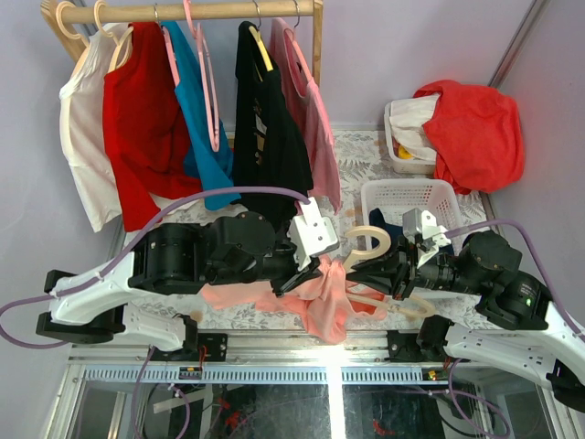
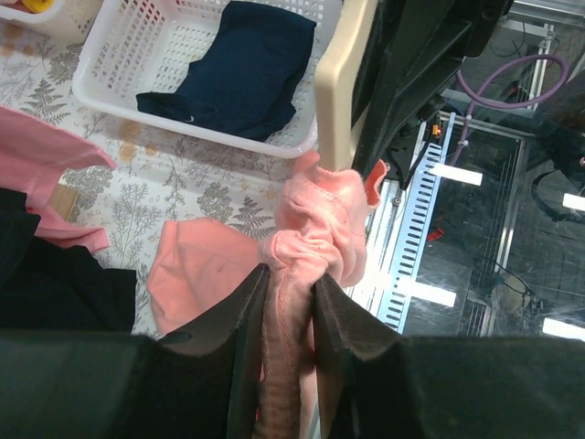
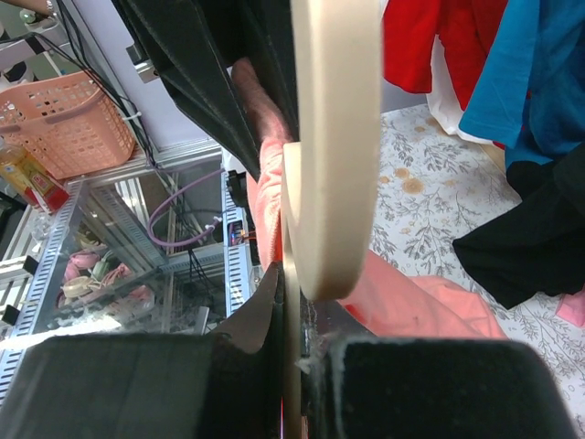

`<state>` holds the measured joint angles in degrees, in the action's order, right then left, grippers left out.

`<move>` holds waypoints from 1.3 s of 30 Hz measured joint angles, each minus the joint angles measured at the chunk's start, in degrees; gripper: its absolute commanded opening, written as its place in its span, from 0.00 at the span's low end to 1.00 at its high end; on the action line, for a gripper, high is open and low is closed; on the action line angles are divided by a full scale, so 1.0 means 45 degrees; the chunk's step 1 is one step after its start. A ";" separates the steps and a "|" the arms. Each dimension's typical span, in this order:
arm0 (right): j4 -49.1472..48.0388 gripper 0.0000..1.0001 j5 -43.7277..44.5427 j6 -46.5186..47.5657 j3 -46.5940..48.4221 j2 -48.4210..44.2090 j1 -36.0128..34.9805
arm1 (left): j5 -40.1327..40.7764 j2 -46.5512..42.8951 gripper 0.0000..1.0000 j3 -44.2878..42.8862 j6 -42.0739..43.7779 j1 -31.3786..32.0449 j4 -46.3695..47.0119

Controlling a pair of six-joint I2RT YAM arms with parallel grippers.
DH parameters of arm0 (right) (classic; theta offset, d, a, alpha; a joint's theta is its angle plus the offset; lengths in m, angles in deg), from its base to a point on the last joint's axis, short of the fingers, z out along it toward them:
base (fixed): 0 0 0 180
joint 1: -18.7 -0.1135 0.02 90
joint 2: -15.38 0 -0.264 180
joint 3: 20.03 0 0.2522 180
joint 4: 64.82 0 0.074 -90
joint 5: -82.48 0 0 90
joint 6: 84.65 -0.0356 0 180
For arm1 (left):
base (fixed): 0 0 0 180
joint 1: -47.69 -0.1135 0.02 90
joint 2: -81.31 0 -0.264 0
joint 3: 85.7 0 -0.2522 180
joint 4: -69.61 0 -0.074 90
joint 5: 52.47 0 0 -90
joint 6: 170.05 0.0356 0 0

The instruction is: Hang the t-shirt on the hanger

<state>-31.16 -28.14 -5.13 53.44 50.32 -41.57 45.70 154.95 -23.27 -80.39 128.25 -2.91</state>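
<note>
Left hand (image 2: 289, 282) pinching t-shirt (image 2: 317, 229), right hand (image 3: 292, 315) gripping hanger (image 3: 335, 165), white basket (image 2: 102, 71) beside

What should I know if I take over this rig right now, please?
Left gripper: shut on the bunched t-shirt.
Right gripper: shut on the hanger.
Done: cloth is gathered at one end of the hanger.
Left: most of the shirt lies on the table; work it over both hanger arms.
</note>
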 measured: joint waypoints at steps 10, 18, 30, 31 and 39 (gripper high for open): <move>-0.0024 0.00 -0.0087 0.0131 0.0000 -0.0019 0.0015 | -0.0554 0.0204 0.00 -0.0287 0.0053 -0.0073 -0.0087; -0.0160 0.09 -0.0029 0.0136 0.0000 0.0083 0.0015 | -0.0534 0.0068 0.00 -0.0228 0.0044 -0.0083 -0.0068; -0.0209 0.00 0.0015 0.0131 0.0000 0.0253 0.0010 | -0.0520 -0.0262 0.09 0.0311 0.0044 -0.0146 0.0248; -0.0214 0.00 0.0010 0.0131 0.0000 0.0253 0.0010 | -0.0544 -0.0267 0.12 0.0311 0.0044 -0.0160 0.0248; -0.0330 0.00 -0.0136 0.0136 -0.0175 0.0233 0.0015 | -0.0719 -0.0364 0.02 0.0525 0.0049 -0.0165 0.0262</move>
<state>-32.64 -28.76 -4.52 52.65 51.37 -41.50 42.46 153.31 -20.91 -80.17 127.50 -1.73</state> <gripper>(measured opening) 0.102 0.120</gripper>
